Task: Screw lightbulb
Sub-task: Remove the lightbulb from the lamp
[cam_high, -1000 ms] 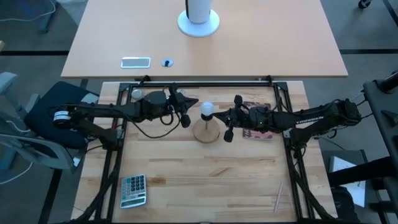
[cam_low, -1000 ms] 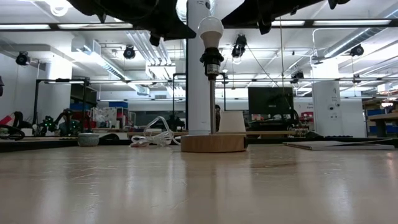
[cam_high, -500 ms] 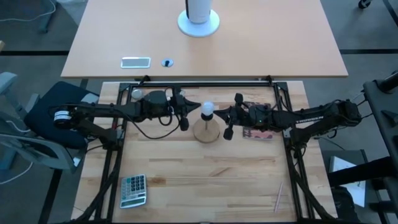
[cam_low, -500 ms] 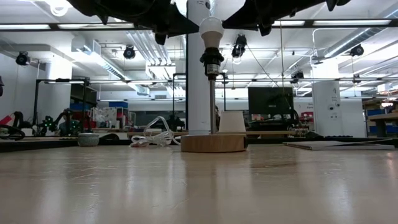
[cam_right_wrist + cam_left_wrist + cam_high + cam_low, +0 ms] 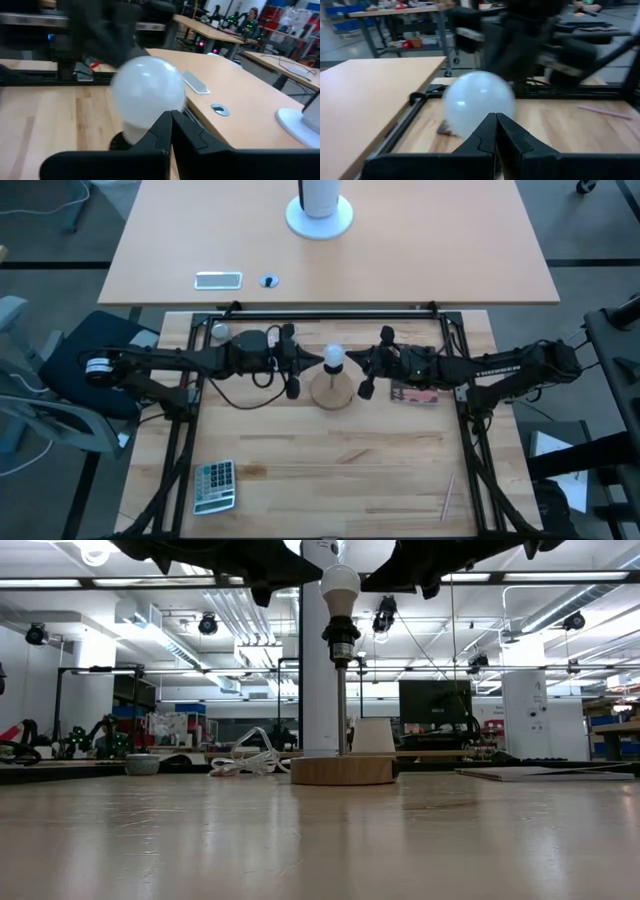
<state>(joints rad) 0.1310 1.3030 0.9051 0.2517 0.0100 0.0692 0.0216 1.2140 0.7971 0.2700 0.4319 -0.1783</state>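
The white frosted lightbulb (image 5: 333,358) stands upright with its base in the dark socket (image 5: 340,640) on the thin post of the round wooden disc stand (image 5: 333,393). My left gripper (image 5: 316,359) is shut, with its tip just left of the globe. In the left wrist view (image 5: 496,117) the globe (image 5: 479,100) shows right behind it. My right gripper (image 5: 351,361) is shut, with its tip just right of the globe. In the right wrist view (image 5: 171,115) the globe (image 5: 147,90) fills the space behind it. My left gripper comes level from the table's left, its shut fingertips at the globe's left side (image 5: 470,122); I cannot tell whether they touch it. My right gripper comes level from the table's right, its shut fingertips at the globe's right side (image 5: 150,117); I cannot tell whether they touch it.
A calculator (image 5: 213,485) lies near the front left. A pink and red booklet (image 5: 412,392) lies under my right arm. A small grey bowl (image 5: 219,331) sits at the far left and a thin stick (image 5: 447,498) at the front right. Black frame rails (image 5: 330,313) border the table.
Both grippers have stayed shut at the bulb and have turned a little about their wrists. The bulb and the stand have kept their place.
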